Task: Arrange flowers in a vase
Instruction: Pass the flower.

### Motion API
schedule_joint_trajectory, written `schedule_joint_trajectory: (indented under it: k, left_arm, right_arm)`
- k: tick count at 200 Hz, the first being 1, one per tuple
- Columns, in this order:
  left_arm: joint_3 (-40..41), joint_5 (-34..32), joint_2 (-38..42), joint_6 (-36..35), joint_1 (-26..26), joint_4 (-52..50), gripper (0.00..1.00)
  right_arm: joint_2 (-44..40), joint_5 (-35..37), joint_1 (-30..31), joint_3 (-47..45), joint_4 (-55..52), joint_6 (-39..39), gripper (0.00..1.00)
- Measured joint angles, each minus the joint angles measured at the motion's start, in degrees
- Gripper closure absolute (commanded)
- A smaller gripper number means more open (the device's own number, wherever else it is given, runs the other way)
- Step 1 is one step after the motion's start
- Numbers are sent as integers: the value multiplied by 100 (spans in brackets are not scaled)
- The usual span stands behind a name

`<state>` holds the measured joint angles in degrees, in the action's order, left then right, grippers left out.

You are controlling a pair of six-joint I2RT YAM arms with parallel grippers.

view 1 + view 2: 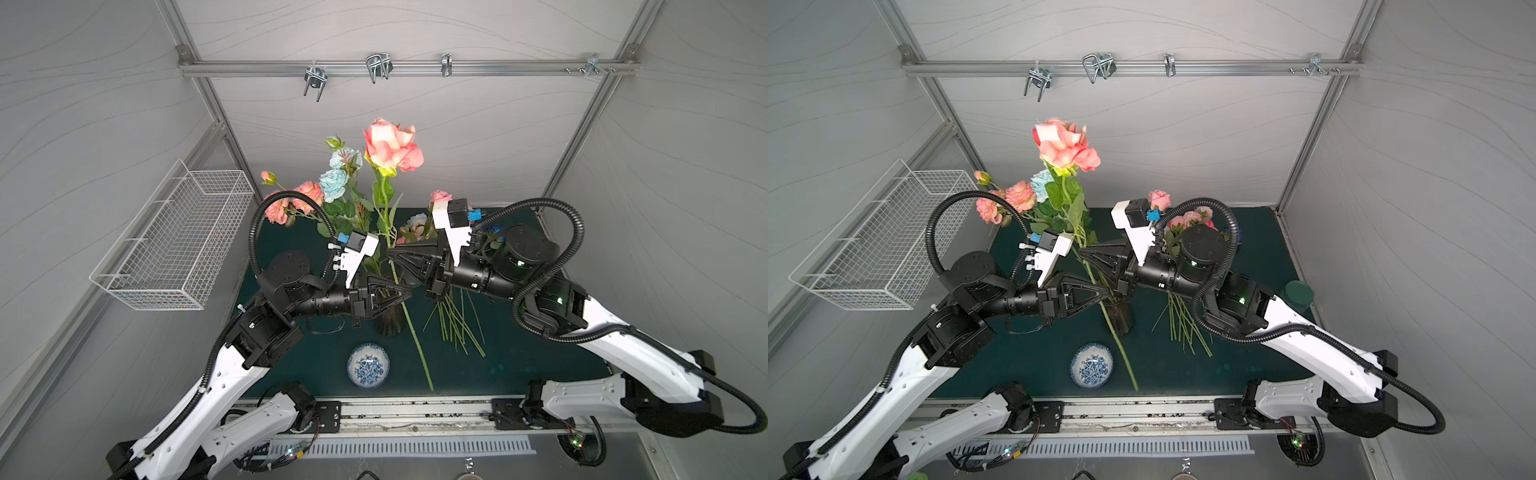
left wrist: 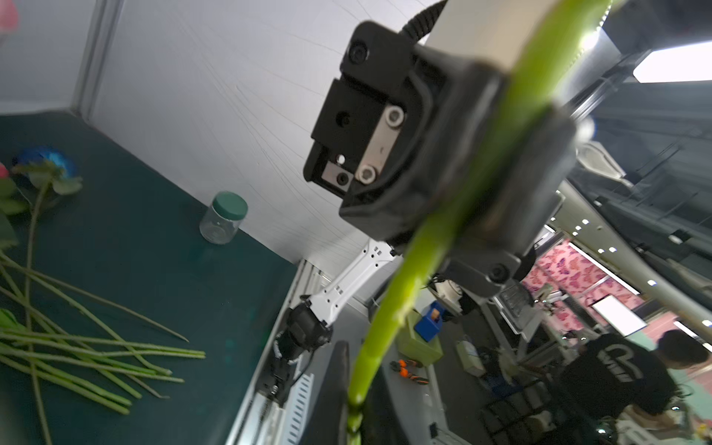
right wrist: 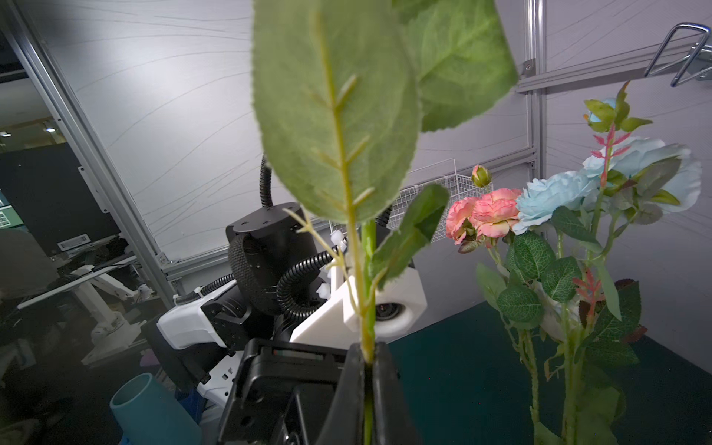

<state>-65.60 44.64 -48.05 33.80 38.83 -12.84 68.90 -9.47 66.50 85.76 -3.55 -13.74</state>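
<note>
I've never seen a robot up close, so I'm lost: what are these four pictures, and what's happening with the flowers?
These are two robot arms, each ending in a two-fingered gripper. Two pictures look down from overhead; the other two come from cameras on the wrists. The left gripper and the right gripper are both shut on the stem of one tall rose. On the green mat stand a vase already holding flowers, a bowl and a jar; loose flowers lie beside the vase.
</note>
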Motion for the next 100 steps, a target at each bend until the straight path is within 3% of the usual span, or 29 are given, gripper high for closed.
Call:
schedule_joint_trajectory:
  k: [6, 10, 16, 20, 32, 54, 100]
  left_arm:
    - [-28, -33, 0, -28, 2, -42, 100]
    - [-46, -44, 0, -46, 2, -66, 100]
    - [-90, -94, 0, -87, 15, -131, 100]
    - [-120, -129, 0, -127, 26, -192, 100]
    - [-247, -308, 0, -240, 33, -385, 100]
    - [-564, -796, 7, -605, 33, -802, 100]
    - [-892, -2361, -15, -1679, 111, -1246, 100]
  right_arm:
    - [-9, 2, 4, -2, 7, 2, 100]
    - [-17, 4, 11, -7, 11, 2, 91]
    - [-35, 15, 17, -20, 17, 2, 66]
    - [-50, 37, 17, -37, 33, 4, 55]
    - [-144, 107, 17, -131, 13, 26, 38]
    - [-544, 417, 17, -531, -15, 118, 29]
    - [-2111, 1373, 17, -1510, -251, 424, 31]
